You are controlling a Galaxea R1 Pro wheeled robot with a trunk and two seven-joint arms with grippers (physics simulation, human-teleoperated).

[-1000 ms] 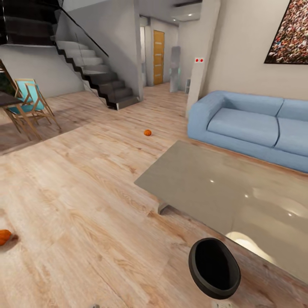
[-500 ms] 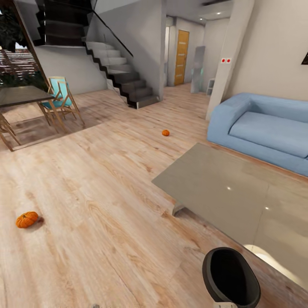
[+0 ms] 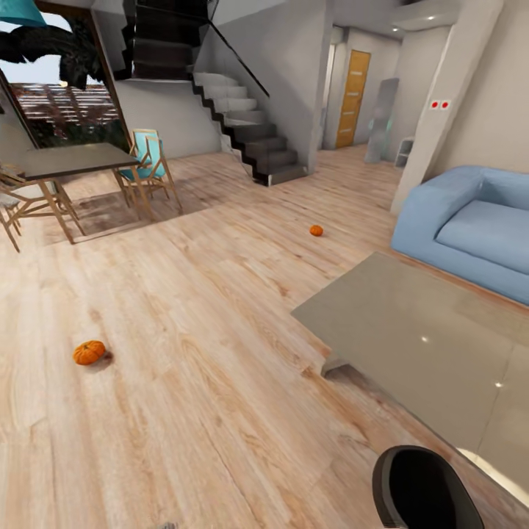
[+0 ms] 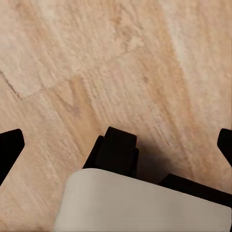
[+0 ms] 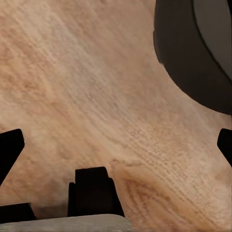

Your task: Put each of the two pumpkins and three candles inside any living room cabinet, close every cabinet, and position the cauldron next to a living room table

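Observation:
Two orange pumpkins lie on the wood floor: a near one [image 3: 89, 353] at the left and a far one [image 3: 316, 231] in the middle of the room. The black cauldron [image 3: 422, 488] stands on the floor at the lower right, beside the low grey table [image 3: 411, 330]; its rim [image 5: 193, 53] also appears in the right wrist view. Above bare floor, my left gripper [image 4: 116, 145] is open with its fingers spread wide. My right gripper [image 5: 116, 145] is open too, near the cauldron and holding nothing. The candles and the cabinet are out of view.
A blue sofa [image 3: 470, 228] stands behind the low table at the right. At the far left are a dining table [image 3: 66, 158] and wooden chairs [image 3: 150, 169]. Stairs [image 3: 250, 132] rise at the back, with a hallway beside them.
The camera has turned left, so the whole picture has shifted right. The near pumpkin and the dining table have come fully into view, and the cauldron has slid toward the lower right corner.

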